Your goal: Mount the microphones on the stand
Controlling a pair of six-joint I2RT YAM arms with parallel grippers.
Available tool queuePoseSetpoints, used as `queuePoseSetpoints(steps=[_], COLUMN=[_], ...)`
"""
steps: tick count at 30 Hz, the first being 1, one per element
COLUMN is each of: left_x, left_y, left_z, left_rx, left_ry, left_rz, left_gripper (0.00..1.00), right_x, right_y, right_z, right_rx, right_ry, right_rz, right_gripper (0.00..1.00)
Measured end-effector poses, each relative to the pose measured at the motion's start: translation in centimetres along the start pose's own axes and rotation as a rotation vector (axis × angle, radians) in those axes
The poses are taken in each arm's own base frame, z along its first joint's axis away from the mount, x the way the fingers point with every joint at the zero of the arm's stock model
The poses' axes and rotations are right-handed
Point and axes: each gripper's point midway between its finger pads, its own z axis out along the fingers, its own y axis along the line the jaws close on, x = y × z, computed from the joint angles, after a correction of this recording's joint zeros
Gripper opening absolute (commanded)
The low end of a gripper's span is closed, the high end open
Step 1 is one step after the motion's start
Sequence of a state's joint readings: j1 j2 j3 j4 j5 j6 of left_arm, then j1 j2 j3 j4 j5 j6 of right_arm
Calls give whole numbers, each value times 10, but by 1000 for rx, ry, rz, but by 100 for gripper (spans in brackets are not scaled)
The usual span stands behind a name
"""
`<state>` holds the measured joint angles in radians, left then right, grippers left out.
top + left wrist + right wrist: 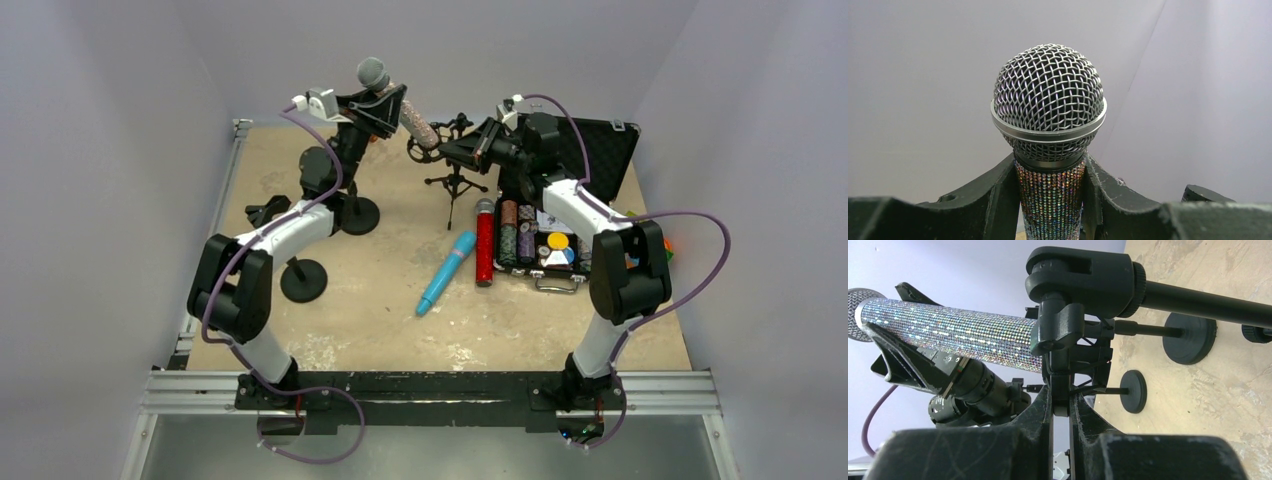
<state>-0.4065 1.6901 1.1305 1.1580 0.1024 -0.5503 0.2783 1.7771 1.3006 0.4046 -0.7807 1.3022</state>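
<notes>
My left gripper [392, 103] is shut on the silver-glitter microphone [1049, 95] just below its grey mesh head, holding it high and tilted. The microphone's glitter body [958, 330] slants down, and its tail end meets the black clip [1058, 330] of the small tripod stand [455, 185]. My right gripper [1061, 405] is shut on the lower part of that clip. The light blue microphone [447, 272] and the red-glitter microphone [485, 245] lie on the table in front of the stand.
An open black case [600, 150] with poker chips sits at the right, next to the red microphone. Two round-based black stands [358, 215] [303, 280] stand at the left, close to my left arm. White walls enclose the table.
</notes>
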Motion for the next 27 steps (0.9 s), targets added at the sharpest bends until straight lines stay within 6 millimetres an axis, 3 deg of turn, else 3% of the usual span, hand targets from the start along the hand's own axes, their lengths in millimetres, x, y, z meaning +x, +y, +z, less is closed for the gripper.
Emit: queuePoseSetpoints(steps=[12,27], left_x=[9,28], left_y=[-20,-13], left_z=[9,20], left_rx=[-35,-90], left_ry=[83,248], left_rz=[133,84], left_gripper=[0,0], right_x=[-2,1], right_y=[3,2], right_z=[-1,-6], right_rx=[-12,-25], right_ry=[2,30], right_rz=[29,37], right_gripper=[0,0])
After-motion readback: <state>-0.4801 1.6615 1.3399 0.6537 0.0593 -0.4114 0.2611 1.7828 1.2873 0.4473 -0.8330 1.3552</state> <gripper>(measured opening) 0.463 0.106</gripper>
